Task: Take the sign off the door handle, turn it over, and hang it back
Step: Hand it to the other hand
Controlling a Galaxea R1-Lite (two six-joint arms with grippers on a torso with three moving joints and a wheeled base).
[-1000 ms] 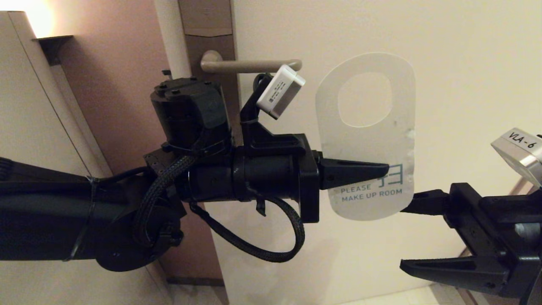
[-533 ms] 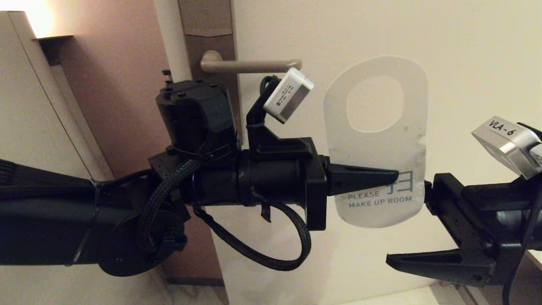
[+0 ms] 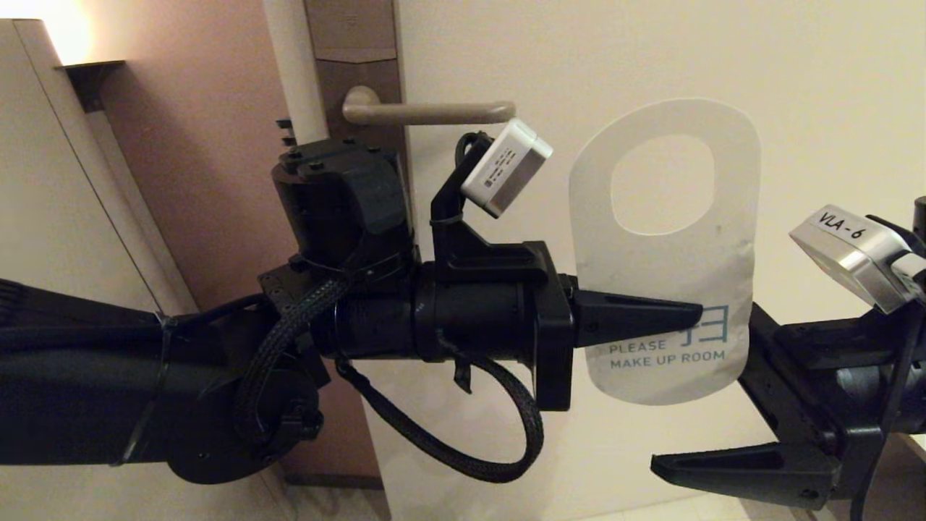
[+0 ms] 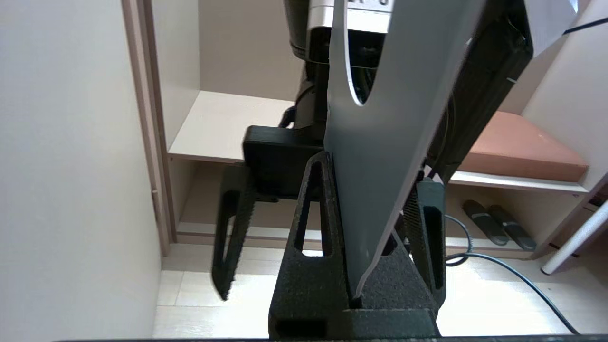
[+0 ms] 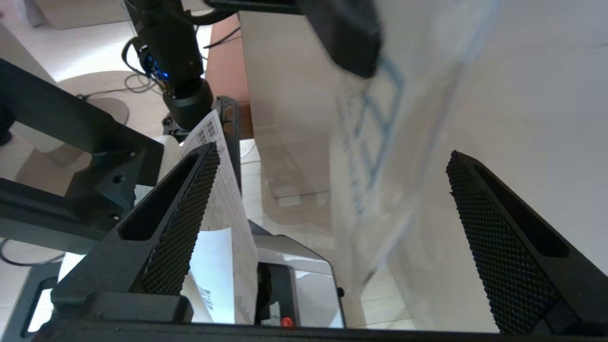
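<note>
White card fills the middle-right of the head view: the sign (image 3: 665, 289) hangs in the air off the door handle (image 3: 434, 112), its "PLEASE MAKE UP ROOM" face toward the camera and its oval hole at the top. The handle lies at about 10 o'clock from the sign, well apart from it, a beige lever on a brown lock plate (image 3: 358, 65) with nothing hung on it.

The left gripper (image 3: 691, 318) reaches in from 9 o'clock and is clamped on the sign's lower part, just above the printed words. Only 1 finger shows in the head view; the left wrist view shows what that hides: the sign (image 4: 389, 156) seen nearly edge-on, pinched between both fingers (image 4: 318, 213) at the gripper (image 4: 358, 289).

The right gripper (image 3: 745, 391) comes from 3 o'clock with its jaws spread wide. In the head view its lower finger (image 3: 731, 469) sits at about 5 o'clock below the sign, while the upper one is hidden behind the card. The right wrist view settles this: the sign (image 5: 408, 156) stands in the gap between the 2 textured fingers (image 5: 185, 218), touching neither, and the tip of the left gripper's finger (image 5: 351, 38) shows dark at 12 o'clock on the blue lettering. That view also shows a printed paper sheet (image 5: 223, 190) beyond one finger, unseen from the head.
</note>
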